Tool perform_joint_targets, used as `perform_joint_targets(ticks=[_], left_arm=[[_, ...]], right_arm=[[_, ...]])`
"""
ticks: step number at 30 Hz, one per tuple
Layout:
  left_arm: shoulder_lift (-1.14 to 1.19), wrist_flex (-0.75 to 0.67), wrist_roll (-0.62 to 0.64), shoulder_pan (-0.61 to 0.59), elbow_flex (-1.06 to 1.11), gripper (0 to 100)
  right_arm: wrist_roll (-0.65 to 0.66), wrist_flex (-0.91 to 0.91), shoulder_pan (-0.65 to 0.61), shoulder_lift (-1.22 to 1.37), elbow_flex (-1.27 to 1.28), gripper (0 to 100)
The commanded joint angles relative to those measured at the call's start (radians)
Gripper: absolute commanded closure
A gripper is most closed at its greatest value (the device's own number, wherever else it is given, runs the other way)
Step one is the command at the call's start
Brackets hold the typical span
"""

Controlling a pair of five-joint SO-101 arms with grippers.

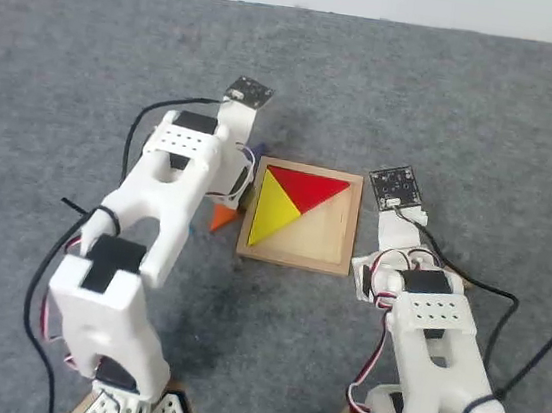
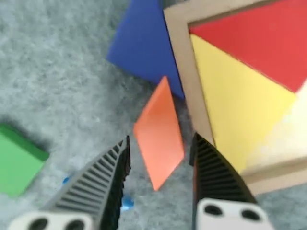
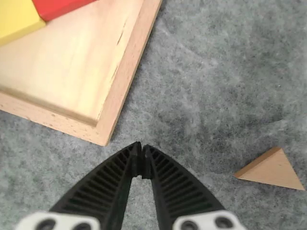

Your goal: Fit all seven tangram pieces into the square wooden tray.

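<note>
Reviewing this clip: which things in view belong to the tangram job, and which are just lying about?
Job: wooden tray with red triangle and yellow triangle in it; loose orange parallelogram, blue piece, green piece, plain wooden triangle, small light-blue piece.
Lying about: grey carpet.

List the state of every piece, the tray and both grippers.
tray: two pieces in
red triangle: in tray
yellow triangle: in tray
orange piece: on carpet, ungripped
blue piece: outside, beside tray
green piece: on carpet
wooden triangle: on carpet
light-blue piece: on carpet
left gripper: open, straddling orange piece
right gripper: shut, empty
</note>
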Motion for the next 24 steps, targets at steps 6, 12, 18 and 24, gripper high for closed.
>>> perform_joint_targets(ticks=[6, 12, 18, 24], left_arm=[[0.087, -0.048, 0.009, -0.006, -0.071, 80], [0.123, -0.002, 0.003, -0.006, -0.114, 88], [0.123, 0.008, 0.000, -0.006, -0.119, 99], [0.123, 0.109, -0.014, 0.000, -0.185, 99]], right_arm=[[-0.009, -0.018, 0.015, -0.022, -0.008, 99.1], [-0.009, -0.016, 0.015, -0.022, -0.008, 99.1], [-0.009, -0.015, 0.015, -0.022, -0.008, 99.1], [-0.009, -0.013, 0.016, -0.027, -0.008, 99.1]])
